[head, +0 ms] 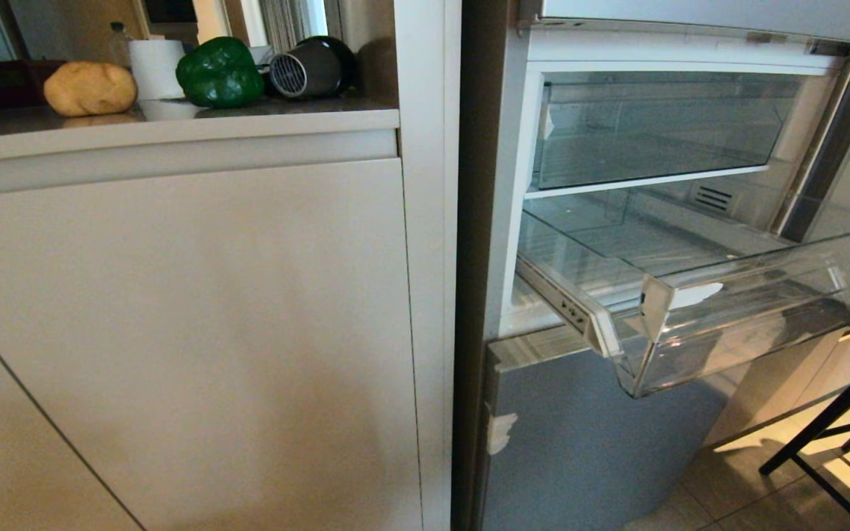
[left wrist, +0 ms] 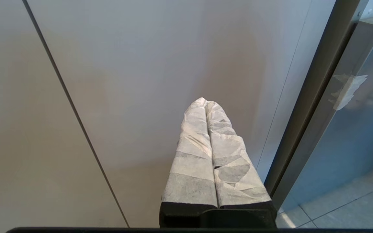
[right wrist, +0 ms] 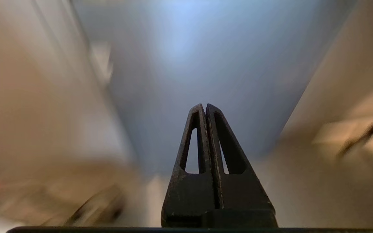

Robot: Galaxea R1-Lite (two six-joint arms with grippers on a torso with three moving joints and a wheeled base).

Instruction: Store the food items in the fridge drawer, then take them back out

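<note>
Both hands [left wrist: 206, 103] [right wrist: 205, 106] pressed together; glossy green pepper [head: 220, 72] (lumpy) beside tan potato [head: 90, 88].

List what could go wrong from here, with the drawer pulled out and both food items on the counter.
1. The fridge drawer juts out over the floor, empty; a passing arm or the base could knock it.
2. The green pepper and potato-like lump are rounded and may roll when gripped.
3. A hair dryer and white roll crowd the pepper, so a reach might bump them.
</note>
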